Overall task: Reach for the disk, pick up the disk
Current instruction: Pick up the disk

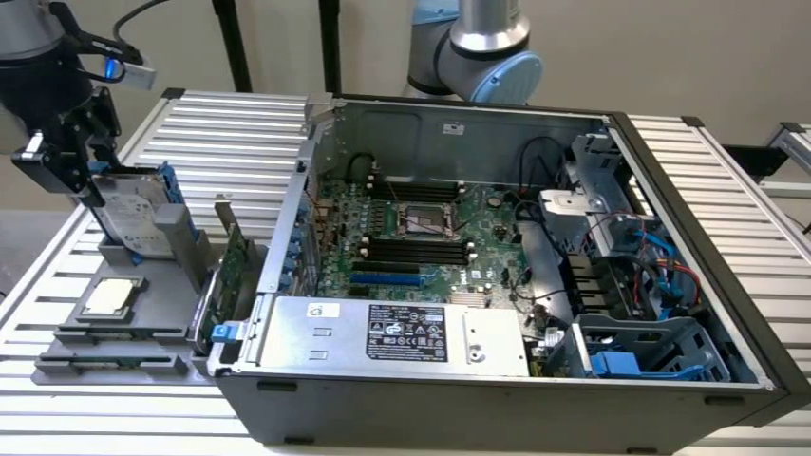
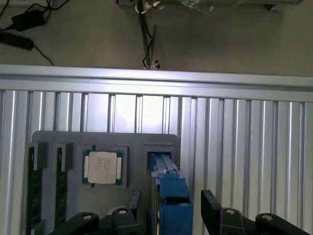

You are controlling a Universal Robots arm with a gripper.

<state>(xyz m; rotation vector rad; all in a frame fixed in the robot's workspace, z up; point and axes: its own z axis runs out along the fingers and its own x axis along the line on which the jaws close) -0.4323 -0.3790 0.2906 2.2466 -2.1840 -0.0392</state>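
Note:
The disk (image 1: 137,214) stands on edge in a slot of the grey tray (image 1: 76,366), at the exterior view's left. Its silver face carries a white label and a bright blue carrier frames it. My gripper (image 1: 97,190) has come down over its upper end. In the wrist view the disk's blue edge (image 2: 168,181) runs between my two black fingers. My gripper (image 2: 170,199) is open, with a narrow gap on each side of the carrier, so it straddles the disk without pressing on it.
A square silver chip (image 1: 112,296) and two memory sticks (image 2: 35,191) lie in the same tray. The open computer case (image 1: 507,247), with its silver power supply box (image 1: 405,332), stands close beside the tray on the slatted aluminium table (image 1: 235,123).

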